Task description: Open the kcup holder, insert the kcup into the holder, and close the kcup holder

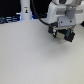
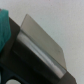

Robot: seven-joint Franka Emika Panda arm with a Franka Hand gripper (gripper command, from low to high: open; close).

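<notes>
At the exterior view's left, a tall white bottle-shaped thing (image 1: 25,10) with a dark mark stands upright at the back of the pale desk (image 1: 30,55), against a dark background. Toward the exterior view's right, the white arm (image 1: 64,12) reaches down, and its gripper (image 1: 63,34) hangs just above the desk with something green, apparently the kcup (image 1: 66,35), between its fingers; how tightly they close on it is too blurred to tell, and so is the cup's axis. The kcup holder does not show in this view. The wrist view alone shows it close up: the black kcup holder (image 2: 25,62) with a pale flap (image 2: 42,40) tilted up along a diagonal line, and a teal-green blur (image 2: 4,27) beside it.
</notes>
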